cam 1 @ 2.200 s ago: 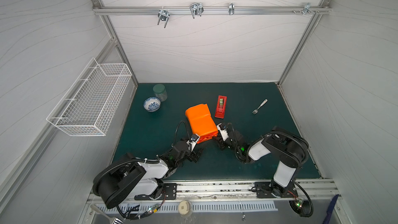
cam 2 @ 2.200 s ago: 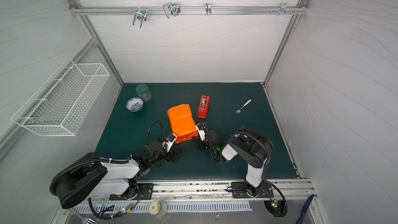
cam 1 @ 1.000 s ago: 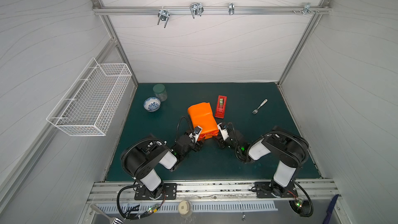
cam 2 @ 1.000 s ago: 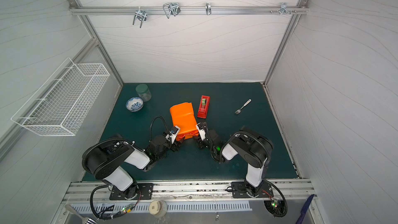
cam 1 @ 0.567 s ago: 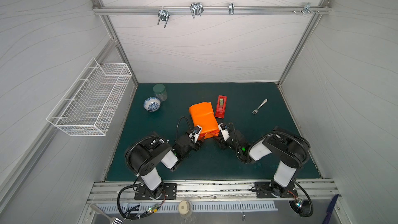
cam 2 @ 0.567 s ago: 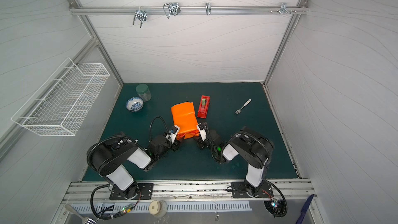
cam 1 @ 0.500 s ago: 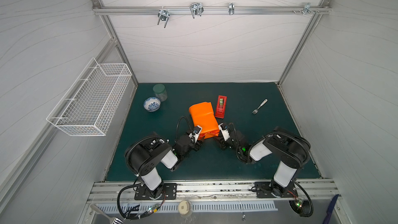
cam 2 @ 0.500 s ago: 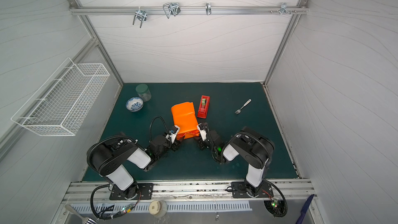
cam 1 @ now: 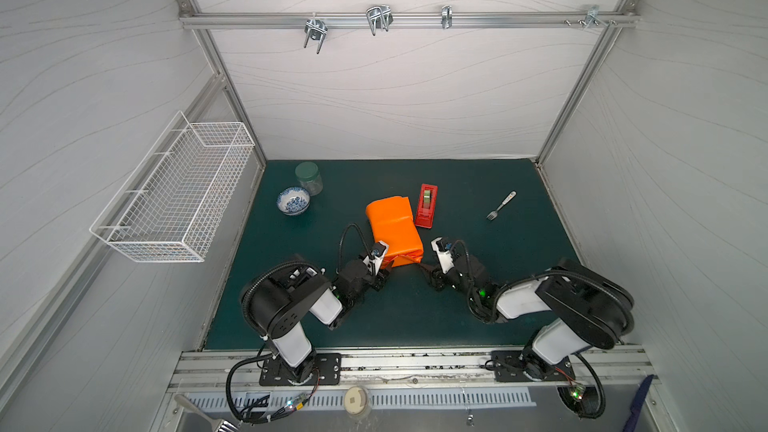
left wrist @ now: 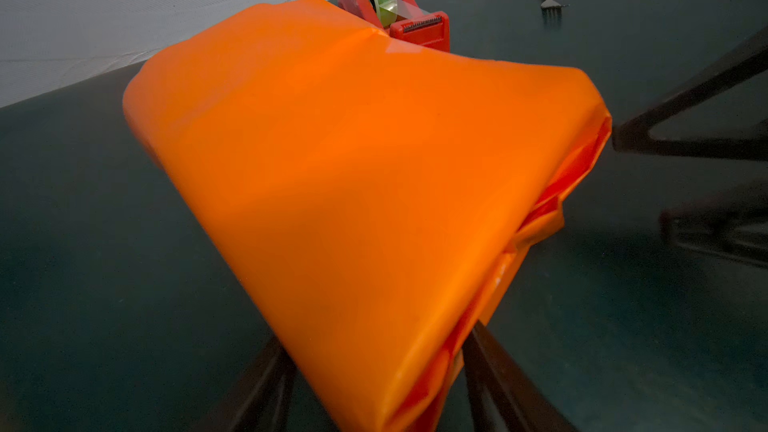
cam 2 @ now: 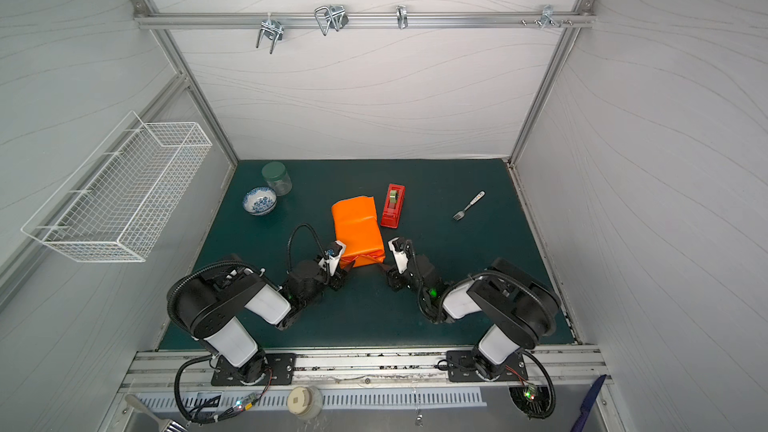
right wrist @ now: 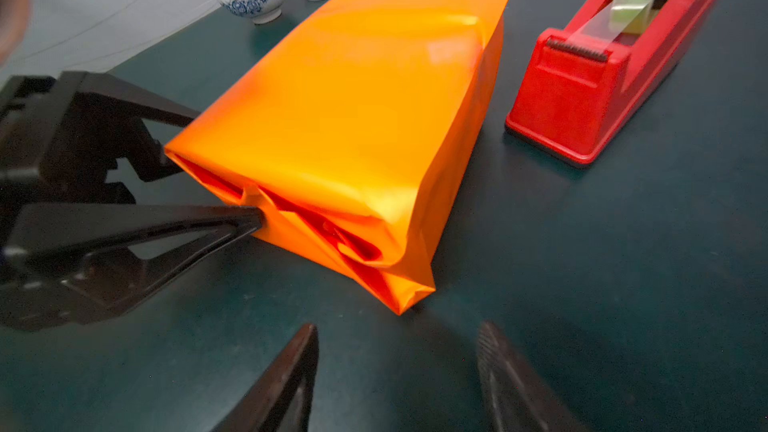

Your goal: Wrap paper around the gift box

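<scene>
So the orange paper sat mid-mat with the gift box fully hidden inside and the tape dispenser just beside it, while my left gripper was spread around its near corner, one fingertip touching the end folds, and my right gripper gaped empty close by.

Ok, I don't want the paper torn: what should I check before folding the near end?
1. Paper covers the top: ok.
2. Near end closed: not ok, folds gape open.
3. Left pincer grip: cannot tell; jaws straddle the near left corner, one fingertip touching the end fold.
4. Right pincer clear of paper: ok, open, short of the near right corner.
5. Tape dispenser out of the way: ok, beside the right edge.
</scene>
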Available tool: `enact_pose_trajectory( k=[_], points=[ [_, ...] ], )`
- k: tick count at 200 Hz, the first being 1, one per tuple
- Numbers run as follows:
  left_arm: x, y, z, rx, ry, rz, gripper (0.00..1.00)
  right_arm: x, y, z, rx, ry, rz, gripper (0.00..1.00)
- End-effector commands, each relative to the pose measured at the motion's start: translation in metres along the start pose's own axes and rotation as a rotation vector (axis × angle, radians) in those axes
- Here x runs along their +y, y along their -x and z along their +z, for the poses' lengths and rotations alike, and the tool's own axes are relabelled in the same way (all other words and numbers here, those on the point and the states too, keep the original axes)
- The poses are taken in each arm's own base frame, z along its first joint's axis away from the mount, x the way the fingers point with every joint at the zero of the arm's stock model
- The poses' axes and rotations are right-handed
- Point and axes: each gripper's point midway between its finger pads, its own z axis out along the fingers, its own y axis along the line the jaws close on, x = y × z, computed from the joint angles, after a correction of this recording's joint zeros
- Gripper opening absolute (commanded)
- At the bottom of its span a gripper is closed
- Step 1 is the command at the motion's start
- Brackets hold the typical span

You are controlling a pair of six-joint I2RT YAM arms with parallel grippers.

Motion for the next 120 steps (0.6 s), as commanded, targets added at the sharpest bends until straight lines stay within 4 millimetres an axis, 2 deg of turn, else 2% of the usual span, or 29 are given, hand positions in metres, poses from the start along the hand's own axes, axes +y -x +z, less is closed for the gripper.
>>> enact_pose_trajectory(
  k=[1,33,67,100,120],
  points=[
    [0.002,0.017,-0.001,-0.066,-0.001,-0.015,0.63,-0.010,0.004,-0.013,0.021,-0.043,0.028,0.64],
    [0.004,0.015,-0.003,-0.061,-0.001,-0.016,0.63,-0.022,0.029,-0.033,0.023,-0.097,0.061,0.67],
    [0.004,0.015,-0.003,-0.061,0.000,-0.017,0.63,-0.047,0.053,-0.052,0.017,-0.158,0.176,0.70],
    [0.006,0.012,-0.003,-0.052,0.004,-0.018,0.63,-0.071,0.072,-0.056,0.087,-0.184,0.337,0.72],
    [0.006,0.013,-0.002,-0.054,0.004,-0.019,0.63,-0.081,0.079,-0.049,0.127,-0.168,0.426,0.71]
  ],
)
